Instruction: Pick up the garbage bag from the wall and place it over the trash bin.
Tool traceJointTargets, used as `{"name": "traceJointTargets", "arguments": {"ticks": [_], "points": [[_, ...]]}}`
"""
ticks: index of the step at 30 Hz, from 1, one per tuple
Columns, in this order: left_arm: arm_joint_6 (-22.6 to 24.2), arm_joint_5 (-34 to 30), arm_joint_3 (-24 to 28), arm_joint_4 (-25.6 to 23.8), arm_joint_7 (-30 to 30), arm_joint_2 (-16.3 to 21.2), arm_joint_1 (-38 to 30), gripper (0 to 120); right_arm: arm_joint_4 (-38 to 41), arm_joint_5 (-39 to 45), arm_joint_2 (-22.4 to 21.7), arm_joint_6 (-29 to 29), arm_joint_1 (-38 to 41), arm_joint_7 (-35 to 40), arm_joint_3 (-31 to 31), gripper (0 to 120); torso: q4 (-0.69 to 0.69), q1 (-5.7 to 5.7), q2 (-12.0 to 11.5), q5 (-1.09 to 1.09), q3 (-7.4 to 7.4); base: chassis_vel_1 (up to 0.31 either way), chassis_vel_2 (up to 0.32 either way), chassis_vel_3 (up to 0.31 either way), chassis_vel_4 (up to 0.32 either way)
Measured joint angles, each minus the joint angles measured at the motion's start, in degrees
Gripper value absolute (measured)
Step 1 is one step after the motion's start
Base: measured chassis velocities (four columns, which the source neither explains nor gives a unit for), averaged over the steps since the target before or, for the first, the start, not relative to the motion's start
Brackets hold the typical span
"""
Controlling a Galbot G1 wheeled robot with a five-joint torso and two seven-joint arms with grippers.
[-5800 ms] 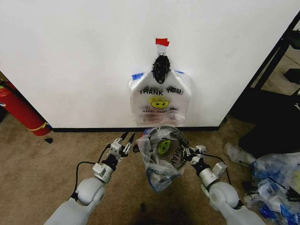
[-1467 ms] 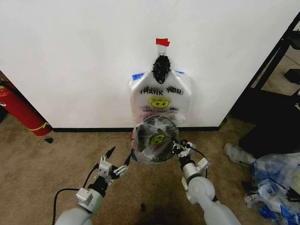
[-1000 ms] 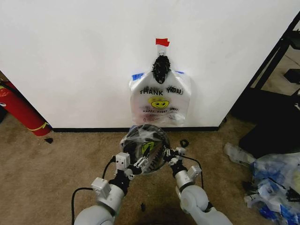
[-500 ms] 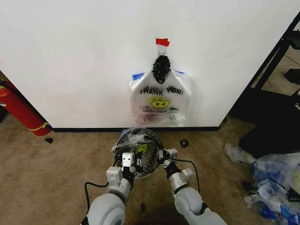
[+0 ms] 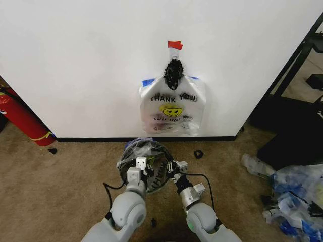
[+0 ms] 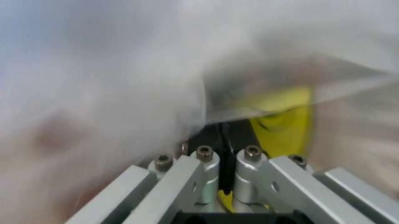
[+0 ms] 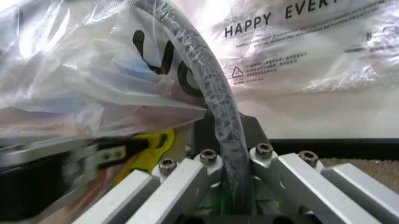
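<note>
Head view: trash bin [image 5: 145, 157] sits on the carpet [image 5: 60, 186] at 6 o'clock of the bundle of spare bags [image 5: 172, 111] hung on the wall [image 5: 75, 60], tilted with its mouth toward the camera. Garbage bag [image 5: 132, 151] is draped over the rim, film stretched across the mesh. Left end effector [image 5: 139, 166] is over the middle of the bin's mouth, fingers closed on a fold of the bag film per left wrist view. Right end effector [image 5: 170, 168] is at the 4 o'clock edge, closed around the bin rim [image 7: 209, 93] with film pinched under it. Judgement: right grip holds the bag on the rim while the left pushes the film down into the bin; bag looks largely seated, hem not yet confirmed all round
</note>
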Motion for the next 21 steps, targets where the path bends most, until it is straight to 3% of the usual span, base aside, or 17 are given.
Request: {"name": "traceJointTargets", "arguments": {"ticks": [21], "points": [[-0.15,3.06,0.90,10.64,1.30,-0.51,-5.91,0,5.47,3.77,-3.55,-1.18,-1.93,-1.70,-1.77,0,0.00,0.00,0.00,0.00,0.00,0.000,0.000,0.000,0.000]]}}
